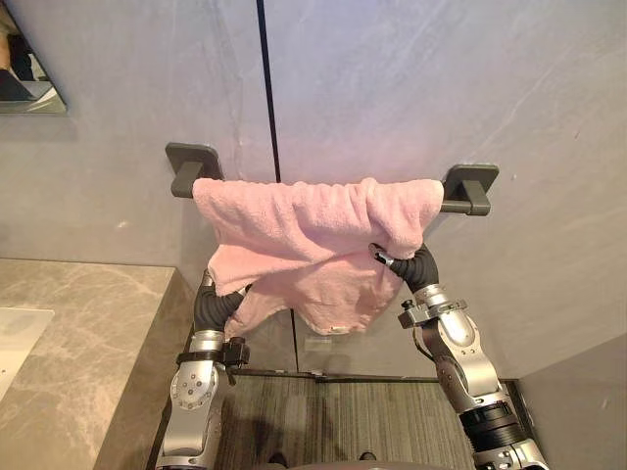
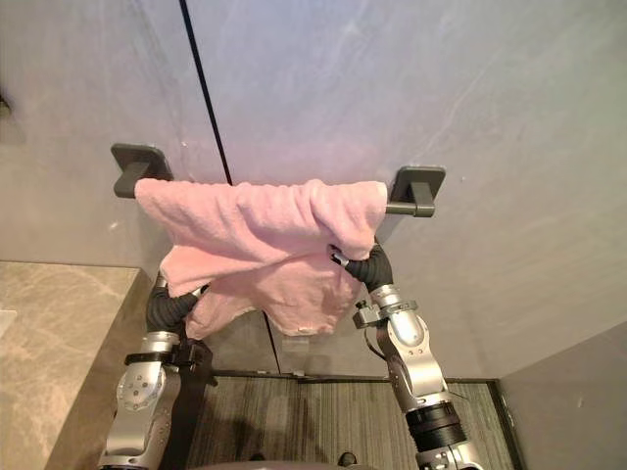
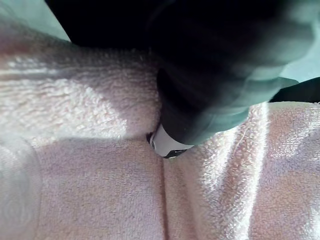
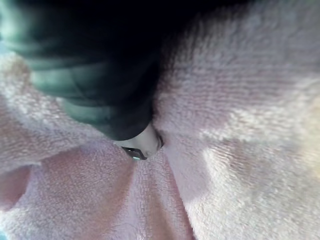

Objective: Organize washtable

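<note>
One pink towel (image 1: 313,230) on one bar (image 1: 466,199); left hand (image 3: 215,80), right hand (image 4: 90,65): fingers closed on the towel.

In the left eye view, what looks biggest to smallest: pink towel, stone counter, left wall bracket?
1. pink towel and stone counter: they look about alike, so I won't rank them.
2. left wall bracket: clearly the smallest.

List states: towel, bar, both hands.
pink towel: draped over the bar, bunched and uneven, lower edge hanging crooked.
towel bar: wall-mounted, middle covered by the towel, end brackets showing.
left hand: buried in the towel's lower left folds.
right hand: buried in the towel's right side.
</note>
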Tool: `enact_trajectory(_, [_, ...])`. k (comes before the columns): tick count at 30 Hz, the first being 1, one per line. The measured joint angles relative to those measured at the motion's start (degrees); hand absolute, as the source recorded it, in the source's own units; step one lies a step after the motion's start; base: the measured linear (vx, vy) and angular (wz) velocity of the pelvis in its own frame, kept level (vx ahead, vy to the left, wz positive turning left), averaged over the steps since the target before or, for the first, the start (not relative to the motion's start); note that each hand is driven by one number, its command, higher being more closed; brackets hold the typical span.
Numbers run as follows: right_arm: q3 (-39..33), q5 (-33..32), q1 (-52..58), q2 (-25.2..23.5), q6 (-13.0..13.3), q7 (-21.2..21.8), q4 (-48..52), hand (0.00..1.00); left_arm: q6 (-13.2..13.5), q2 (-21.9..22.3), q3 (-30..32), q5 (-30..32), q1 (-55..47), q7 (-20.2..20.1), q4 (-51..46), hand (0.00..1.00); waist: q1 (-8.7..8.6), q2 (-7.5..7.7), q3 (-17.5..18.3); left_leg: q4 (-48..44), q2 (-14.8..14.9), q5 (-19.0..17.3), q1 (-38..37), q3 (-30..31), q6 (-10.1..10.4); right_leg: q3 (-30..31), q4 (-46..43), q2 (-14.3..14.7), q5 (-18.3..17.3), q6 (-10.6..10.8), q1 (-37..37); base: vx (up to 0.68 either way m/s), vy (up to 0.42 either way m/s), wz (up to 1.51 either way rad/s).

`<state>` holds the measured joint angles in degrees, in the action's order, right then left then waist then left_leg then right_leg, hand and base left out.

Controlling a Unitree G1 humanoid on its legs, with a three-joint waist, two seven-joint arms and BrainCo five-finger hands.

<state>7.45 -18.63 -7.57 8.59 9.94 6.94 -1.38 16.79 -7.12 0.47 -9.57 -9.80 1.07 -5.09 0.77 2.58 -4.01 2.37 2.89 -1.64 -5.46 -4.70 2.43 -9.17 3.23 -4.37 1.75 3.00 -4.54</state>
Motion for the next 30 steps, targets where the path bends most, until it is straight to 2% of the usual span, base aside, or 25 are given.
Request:
enact_trajectory(8, [-1.48, -0.33, 0.67, -0.33, 0.91, -0.01, -0.63, 1.00, -0.08, 0.57, -0.06, 0.01, 2.17, -0.81, 0.98, 1.00, -0.33, -0.92, -0.11, -0.17, 0.02, 0.00, 0.66, -0.08, 0.00, 0.11, -0.05, 0.01, 0.01, 0.01, 0.69, 0.00, 0.000, 0.00])
enact_trajectory(14, [-1.48, -0.45, 0.69, -0.93, 0.86, 0.01, -4.44, 1.00, -0.35, 2.14, -0.09, -0.01, 2.72, -0.98, 7.82, 1.00, -0.47, -0.96, -0.13, -0.32, 0.08, -0.03, 0.86, -0.08, 0.03, 0.24, -0.21, 0.04, -0.04, 0.06, 0.92, -0.02, -0.003, 0.00])
enact_trajectory(24, [-1.47, -0.25, 0.61, -1.64, 1.72, 0.74, -6.37, 1.00, -0.14, 2.76, -0.06, -0.05, 3.59, -0.98, 13.16, 1.00, -0.09, -1.10, -0.04, -0.39, 0.03, -0.02, 0.88, -0.11, 0.02, 0.44, -2.07, -0.08, -1.05, 0.32, 1.82, 0.00, 0.000, 0.00])
enact_trajectory(30, [-1.47, 2.06, 0.59, -2.59, 2.43, 0.73, -7.82, 1.00, -0.11, 2.77, -0.01, -0.06, 3.44, -0.95, 14.98, 1.00, -0.06, -2.20, 0.81, -0.19, 0.07, -0.01, 0.69, 0.15, 0.02, 0.05, -1.63, 0.01, -0.99, 0.24, 1.68, -0.01, -0.002, 0.01])
